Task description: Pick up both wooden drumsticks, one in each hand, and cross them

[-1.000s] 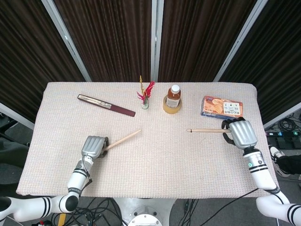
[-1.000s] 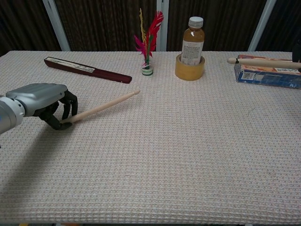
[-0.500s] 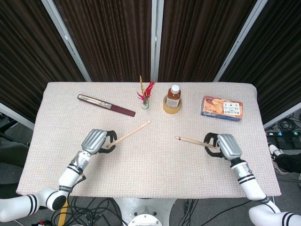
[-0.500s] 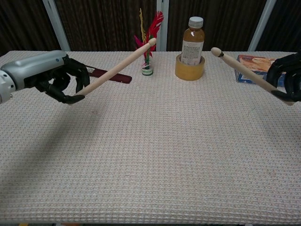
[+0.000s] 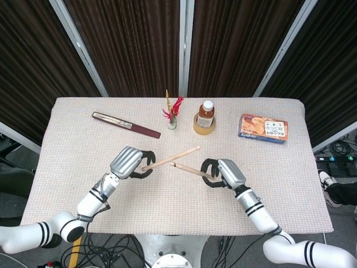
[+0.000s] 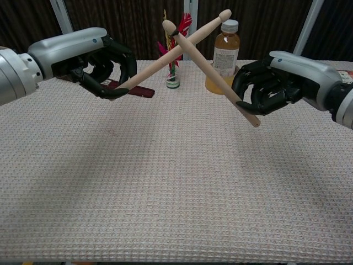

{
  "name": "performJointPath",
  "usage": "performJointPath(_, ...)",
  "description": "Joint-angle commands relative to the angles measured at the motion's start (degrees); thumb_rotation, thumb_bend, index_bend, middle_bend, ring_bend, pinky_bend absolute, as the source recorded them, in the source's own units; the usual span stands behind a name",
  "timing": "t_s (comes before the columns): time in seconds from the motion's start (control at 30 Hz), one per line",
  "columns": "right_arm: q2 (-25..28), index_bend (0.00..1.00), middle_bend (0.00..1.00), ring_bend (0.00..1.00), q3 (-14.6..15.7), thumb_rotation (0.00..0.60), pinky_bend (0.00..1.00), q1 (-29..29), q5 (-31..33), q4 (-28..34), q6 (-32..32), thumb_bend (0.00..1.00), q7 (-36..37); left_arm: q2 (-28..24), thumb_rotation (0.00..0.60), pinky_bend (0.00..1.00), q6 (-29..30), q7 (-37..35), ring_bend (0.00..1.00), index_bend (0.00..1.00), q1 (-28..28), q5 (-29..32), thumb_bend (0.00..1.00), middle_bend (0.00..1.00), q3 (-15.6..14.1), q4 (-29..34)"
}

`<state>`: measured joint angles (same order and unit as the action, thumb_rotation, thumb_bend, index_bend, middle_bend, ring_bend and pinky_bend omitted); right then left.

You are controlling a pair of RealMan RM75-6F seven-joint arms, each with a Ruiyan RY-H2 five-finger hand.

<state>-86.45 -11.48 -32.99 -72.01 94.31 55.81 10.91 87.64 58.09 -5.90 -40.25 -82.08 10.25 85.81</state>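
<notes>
Left hand (image 6: 83, 58) grips one drumstick (image 6: 165, 58), right hand (image 6: 281, 83) grips the other drumstick (image 6: 212, 72) — both raised above the table (image 6: 176, 193), crossing near their tips

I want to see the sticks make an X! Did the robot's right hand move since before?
Yes. In the head view the right hand, holding its drumstick, has moved left, away from the snack packet and toward the table's middle, below the bottle.

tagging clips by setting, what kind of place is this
Probably a robot lab or recording booth, not a home: dark pleated curtains on metal frame posts enclose the beige cloth-covered table, and loose cables trail on the floor below.
</notes>
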Motion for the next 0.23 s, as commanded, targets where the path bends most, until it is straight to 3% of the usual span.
performJointPath(0.03,-2.5,0.82,0.71,0.61,-1.7,0.600,0.60,-1.5,2.8,0.8,-0.2,0.74,-2.6,0.0,0.600,0.80,0.1,-0.4,0.76,0.63,-0.3,-0.2,0.54,0.72,0.1,0.0)
performJointPath(0.23,-5.5,0.82,0.71,0.61,-3.0,0.600,0.61,-2.8,6.1,0.8,0.1,0.75,-4.9,0.0,0.600,0.79,0.0,-0.6,0.76,0.63,-1.1,-0.6,0.54,0.72,0.0,0.2)
